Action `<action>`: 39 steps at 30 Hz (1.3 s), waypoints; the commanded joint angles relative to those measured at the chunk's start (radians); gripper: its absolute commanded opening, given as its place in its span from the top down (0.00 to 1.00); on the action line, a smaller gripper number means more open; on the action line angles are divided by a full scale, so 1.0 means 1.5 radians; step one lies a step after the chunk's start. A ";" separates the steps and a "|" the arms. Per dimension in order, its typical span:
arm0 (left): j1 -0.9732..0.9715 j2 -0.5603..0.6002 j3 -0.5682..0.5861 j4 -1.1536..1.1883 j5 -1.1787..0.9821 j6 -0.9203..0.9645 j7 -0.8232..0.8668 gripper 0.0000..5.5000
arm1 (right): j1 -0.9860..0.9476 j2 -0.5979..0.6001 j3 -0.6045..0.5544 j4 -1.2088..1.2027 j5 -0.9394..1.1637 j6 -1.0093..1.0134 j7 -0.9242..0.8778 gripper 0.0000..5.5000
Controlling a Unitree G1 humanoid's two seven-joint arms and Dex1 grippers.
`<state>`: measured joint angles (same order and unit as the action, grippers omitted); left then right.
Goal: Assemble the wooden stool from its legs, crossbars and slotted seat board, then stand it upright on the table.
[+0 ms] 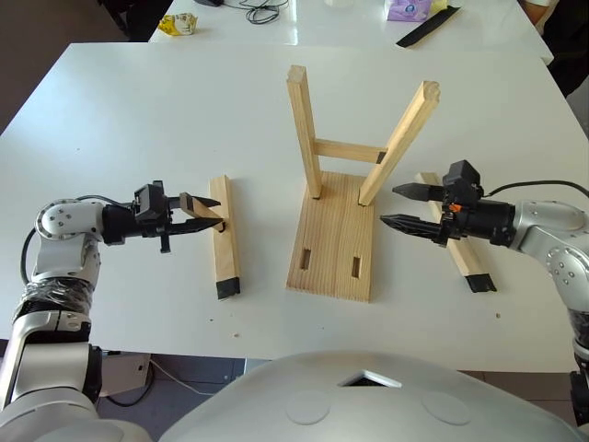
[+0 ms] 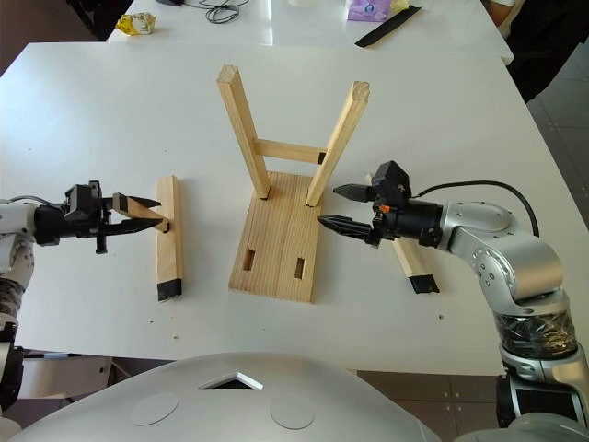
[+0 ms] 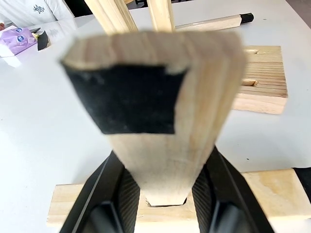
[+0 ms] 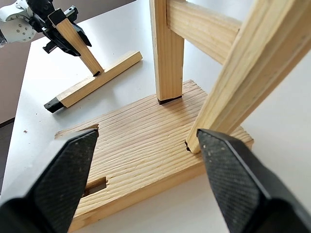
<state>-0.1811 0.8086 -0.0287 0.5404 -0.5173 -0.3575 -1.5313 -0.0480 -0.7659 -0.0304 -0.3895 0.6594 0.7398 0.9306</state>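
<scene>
The slotted seat board [image 1: 331, 241] lies flat mid-table. Two legs [image 1: 304, 129] [image 1: 401, 140] stand in its far slots, joined by a crossbar [image 1: 348, 150]; the two near slots are bare. My right gripper [image 1: 389, 204] is open just right of the board, level with the right leg's foot [image 4: 204, 131]. A loose leg [image 1: 457, 247] lies on the table under that arm. To the left, another leg [image 1: 225, 238] lies flat. My left gripper [image 1: 216, 214] is shut on a short crossbar [image 3: 160, 121] whose end sits at that leg's slot.
A second white table stands behind, with a yellow packet [image 1: 179, 23], a purple packet [image 1: 408, 9], a black strip [image 1: 426, 28] and cables. The table's front edge [image 1: 276, 348] runs close below the board. Open tabletop lies far left and far right.
</scene>
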 commanded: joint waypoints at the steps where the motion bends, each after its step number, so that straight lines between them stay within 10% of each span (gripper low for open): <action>1: 0.037 -0.028 -0.015 0.003 0.049 0.053 0.037 0.76 | -0.008 -0.005 0.004 0.001 -0.009 -0.004 0.002 0.32; 22: 0.065 -0.019 -0.034 -0.141 0.169 0.171 0.249 0.76 | 0.004 0.000 0.005 -0.006 -0.027 -0.012 0.000 0.32; 39: 0.056 -0.071 -0.016 -0.086 0.170 0.168 0.265 0.29 | -0.003 0.000 0.018 0.005 -0.040 -0.018 0.008 0.32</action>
<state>-0.1223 0.7015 -0.0422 0.3849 -0.2981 -0.1110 -1.1291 -0.0405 -0.7557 -0.0054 -0.3884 0.6095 0.7173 0.9403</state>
